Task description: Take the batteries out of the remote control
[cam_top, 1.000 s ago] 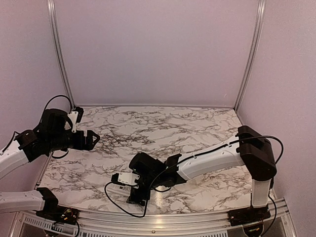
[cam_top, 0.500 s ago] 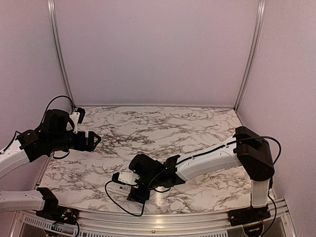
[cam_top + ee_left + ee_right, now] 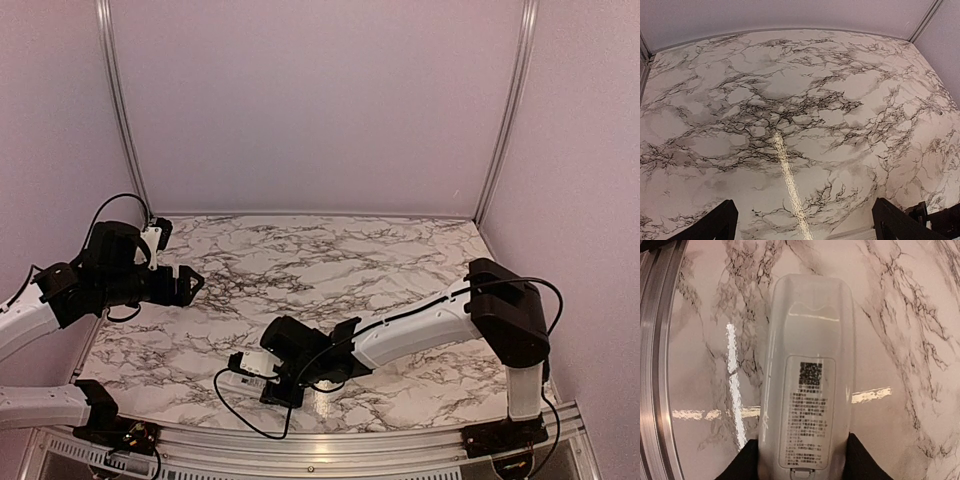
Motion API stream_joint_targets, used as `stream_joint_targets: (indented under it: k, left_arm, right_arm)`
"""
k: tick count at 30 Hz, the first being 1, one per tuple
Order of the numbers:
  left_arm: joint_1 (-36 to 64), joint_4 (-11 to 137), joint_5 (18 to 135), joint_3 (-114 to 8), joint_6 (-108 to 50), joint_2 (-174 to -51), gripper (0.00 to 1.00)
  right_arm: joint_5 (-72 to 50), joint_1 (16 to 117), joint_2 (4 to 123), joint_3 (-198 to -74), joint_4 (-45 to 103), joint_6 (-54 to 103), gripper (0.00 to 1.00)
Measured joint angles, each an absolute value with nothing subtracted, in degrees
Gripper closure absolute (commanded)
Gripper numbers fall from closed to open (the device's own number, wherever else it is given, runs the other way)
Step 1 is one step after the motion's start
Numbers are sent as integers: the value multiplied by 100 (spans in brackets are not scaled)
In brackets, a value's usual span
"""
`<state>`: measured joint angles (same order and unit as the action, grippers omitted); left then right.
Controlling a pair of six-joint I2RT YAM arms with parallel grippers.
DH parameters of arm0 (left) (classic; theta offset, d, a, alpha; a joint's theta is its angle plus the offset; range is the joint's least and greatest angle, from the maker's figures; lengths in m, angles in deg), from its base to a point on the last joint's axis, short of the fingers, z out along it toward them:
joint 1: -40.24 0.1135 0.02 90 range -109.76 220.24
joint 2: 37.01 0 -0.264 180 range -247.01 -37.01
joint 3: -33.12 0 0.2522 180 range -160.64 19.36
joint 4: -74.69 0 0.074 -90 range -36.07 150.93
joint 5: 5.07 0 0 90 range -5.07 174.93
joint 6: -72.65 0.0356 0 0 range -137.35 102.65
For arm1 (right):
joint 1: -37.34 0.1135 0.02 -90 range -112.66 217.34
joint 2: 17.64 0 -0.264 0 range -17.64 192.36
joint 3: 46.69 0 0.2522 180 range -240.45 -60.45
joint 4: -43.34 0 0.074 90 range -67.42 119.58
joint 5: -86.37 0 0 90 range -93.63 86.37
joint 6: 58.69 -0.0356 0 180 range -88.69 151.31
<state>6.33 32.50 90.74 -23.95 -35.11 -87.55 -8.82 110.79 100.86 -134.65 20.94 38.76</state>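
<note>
- right gripper at bottom centre of the wrist view, closed narrow on the near end of the remote control, fingers touching both its long sides
- remote lies flat on the marble table, printed label face up, near the metal rail at frame left
- left gripper spread wide, holding nothing, raised over bare marble, left side of the top view
</note>
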Motion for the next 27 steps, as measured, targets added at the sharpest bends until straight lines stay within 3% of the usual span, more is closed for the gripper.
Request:
stream_joint_targets:
  k: [5,13,21,27]
  left_arm:
    - [633,3253,9098,-2395,-3511,-8753,1]
    - [633,3283,9034,-2329,-3506,-8641,1]
    - [633,3581,8818,-2093,-3478,-8233,1]
    - [633,3930,8420,-1813,-3436,-8091,1]
  right_arm:
    - [-790,11079,10086,-13462,2100,3915,65]
    - [-589,10966,9810,-13248,1923,4278,66]
    - [-613,10244,8766,-12291,1886,5008,65]
    - [-924,9672,8624,-11906,1812,5736,65]
